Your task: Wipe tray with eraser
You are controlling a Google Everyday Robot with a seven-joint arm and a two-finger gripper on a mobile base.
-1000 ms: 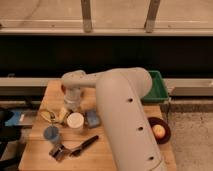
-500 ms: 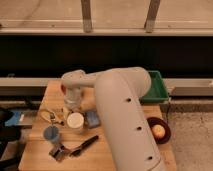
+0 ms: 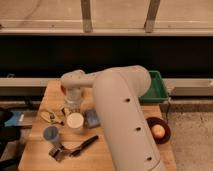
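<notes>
gripper [image 3: 73,102] hovering low over tabletop [image 3: 46,95] just behind white cup [image 3: 75,121], can't tell its state | tray [image 3: 159,89] sitting well right, behind arm | eraser not visible, probably pickup stage | next: needing a grab, then carrying tray-ward

A light wooden tabletop [image 3: 42,97] is seen from above, w/ a dark wall behind. The centre is largely covered by the robot's bulky white arm [image 3: 122,115], bent over toward the table's rear-left part. The gripper [image 3: 73,102] is pointed down there, just behind a white round cup [image 3: 75,122]. A light-blue rectangular sponge-like block [image 3: 92,118] is set just right of the cup. A blue-grey cup [image 3: 50,134] is seen to the cup's front-left. A long black-handled tool [image 3: 80,146] is laid near the front edge. The large green rectangular plastic tray [image 3: 159,89] is partly hidden behind the arm at rear right. A round dark maroon bowl [image 3: 166,135], w/ a pale round item inside, is placed front-right, apart from the tray.
</notes>
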